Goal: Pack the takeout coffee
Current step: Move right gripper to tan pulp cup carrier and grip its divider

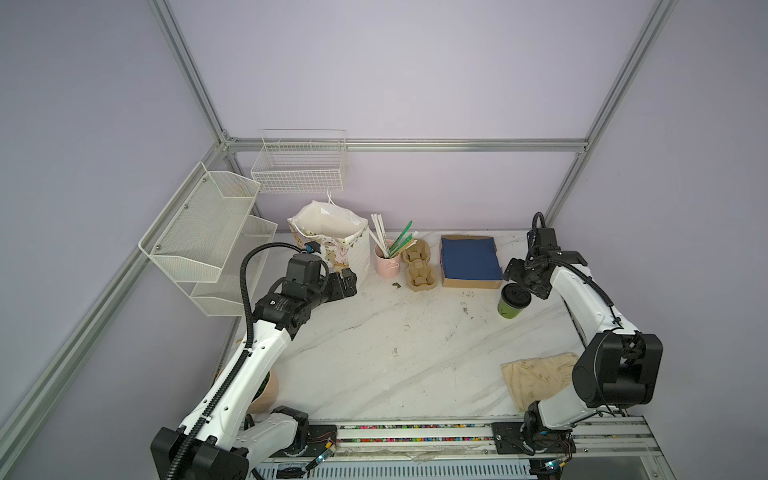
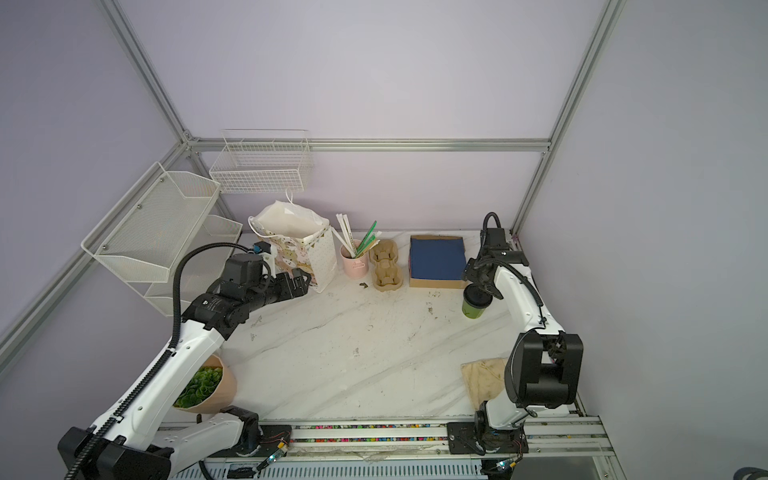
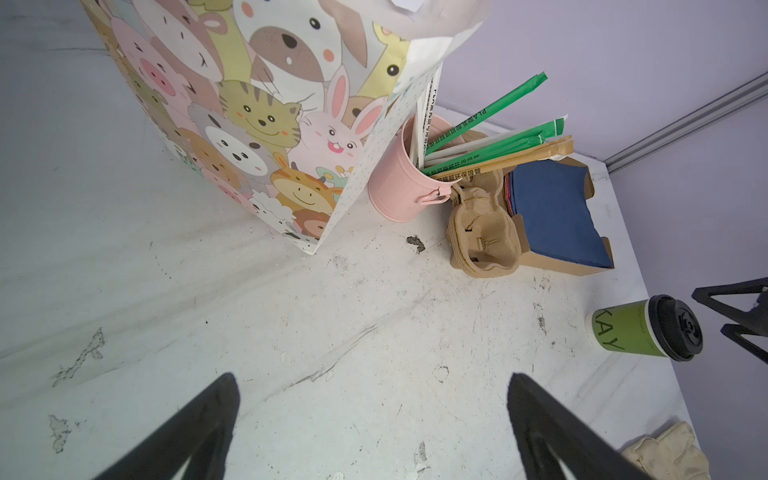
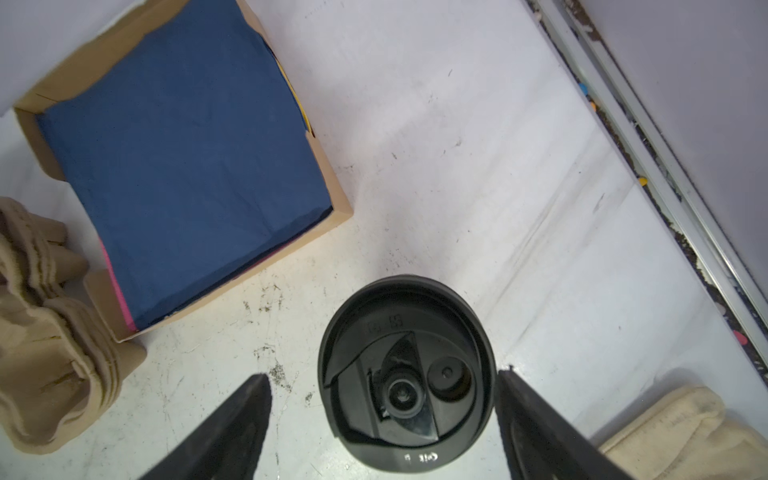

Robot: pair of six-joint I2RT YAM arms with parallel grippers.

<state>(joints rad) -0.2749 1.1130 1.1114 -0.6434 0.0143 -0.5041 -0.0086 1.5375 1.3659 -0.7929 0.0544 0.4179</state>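
- Looking to the right side of the marble tabletop (image 1: 395, 353), you'll find the takeout coffee (image 1: 509, 311) standing upright. It is olive-green with a black lid (image 4: 405, 374) on top (the left wrist view catches its pale lettering).
- The cup stands just near-right of the cardboard box (image 1: 469, 284) holding blue napkins (image 1: 469, 257). It is close to the box but not touching it.
- Your right gripper (image 4: 380, 376) hangs directly over the cup, pointing down. Its fingers are spread apart with the lid between them. One fingertip sits right at the lid's rim and the other is clear of it. Whether either one touches the cup, you cannot tell.
- Your left gripper (image 3: 372, 376) has its fingers spread wide with nothing between them. It is well above bare tabletop on the near side of the cartoon-animal gift bag (image 3: 257, 104).
- That bag stands open at the far left, well apart from the cup.
- Rightward from the bag along the far edge come the pink mug (image 1: 387, 266) of wrapped straws (image 1: 400, 239), the tan pulp cup tray (image 1: 419, 272) and then the napkin box.
- A beige cloth (image 1: 536, 376) lies at the near right, partly hidden by the right arm.
- A potted green plant (image 2: 203, 384) sits at the near left behind the left arm.
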